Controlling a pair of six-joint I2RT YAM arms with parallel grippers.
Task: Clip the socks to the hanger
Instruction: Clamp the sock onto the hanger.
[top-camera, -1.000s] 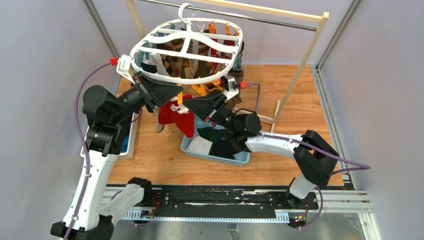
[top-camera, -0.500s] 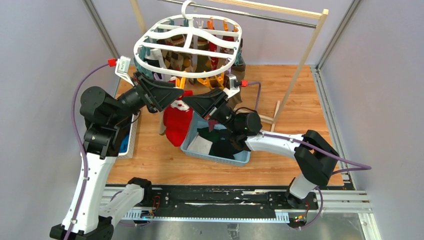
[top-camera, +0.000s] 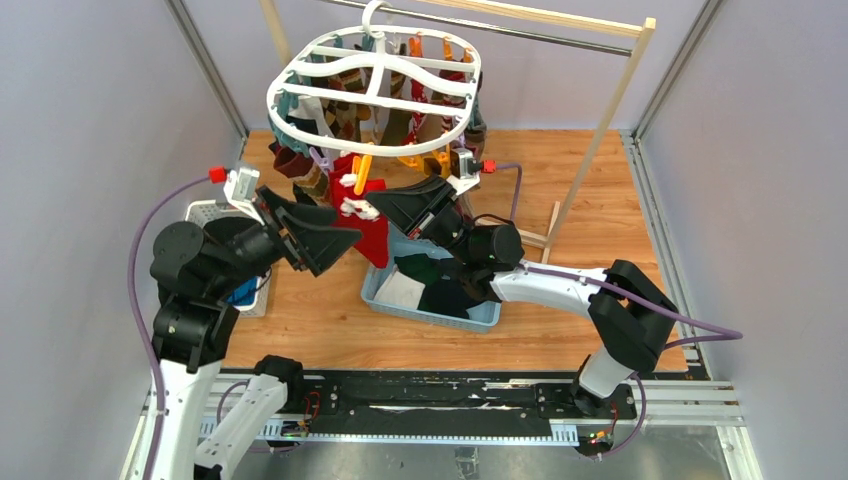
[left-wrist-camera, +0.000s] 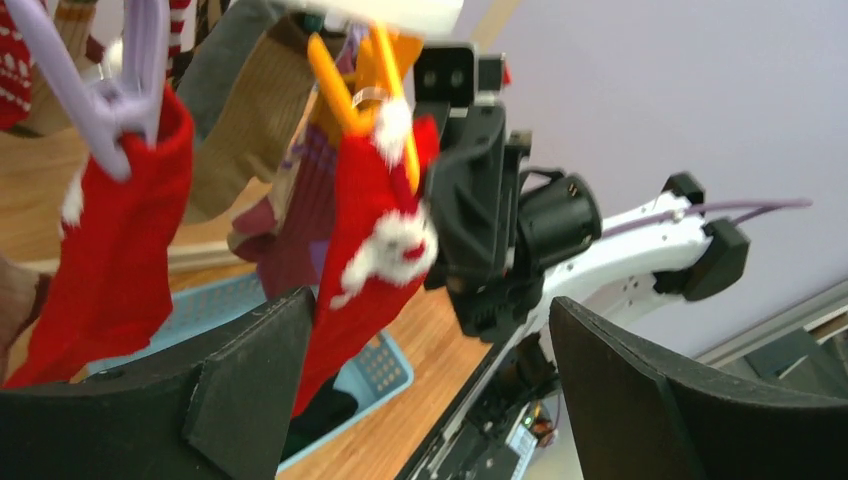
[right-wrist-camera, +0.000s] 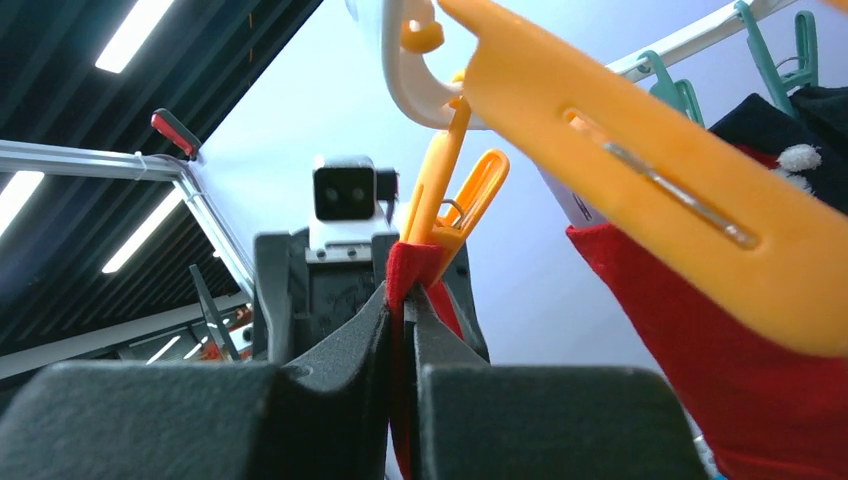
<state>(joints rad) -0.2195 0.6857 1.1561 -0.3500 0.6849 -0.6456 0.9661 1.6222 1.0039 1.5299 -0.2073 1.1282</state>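
Observation:
The white oval hanger (top-camera: 380, 75) hangs from the bar with several socks pegged under it. A red sock with white trim (top-camera: 372, 235) (left-wrist-camera: 360, 250) hangs from an orange peg (left-wrist-camera: 385, 90) (right-wrist-camera: 440, 210) at the hanger's near rim. My right gripper (top-camera: 385, 203) (right-wrist-camera: 403, 300) is shut on the sock's red edge (right-wrist-camera: 405, 265) just below that peg. My left gripper (top-camera: 335, 240) (left-wrist-camera: 430, 320) stands wide open, low and to the left of the sock, holding nothing. Another red sock (left-wrist-camera: 120, 230) hangs from a purple peg (left-wrist-camera: 110, 90).
A blue basket (top-camera: 385, 295) with dark and white socks sits under the right arm. A white basket (top-camera: 205, 212) holding blue cloth is at the left. The metal bar (top-camera: 530, 38) and its slanted wooden post (top-camera: 600, 140) frame the back right. A large orange peg (right-wrist-camera: 650, 200) hangs close to the right wrist camera.
My left gripper opened and drew back down and to the left, away from the peg. The hanger swung back up and the red sock now hangs from the orange peg.

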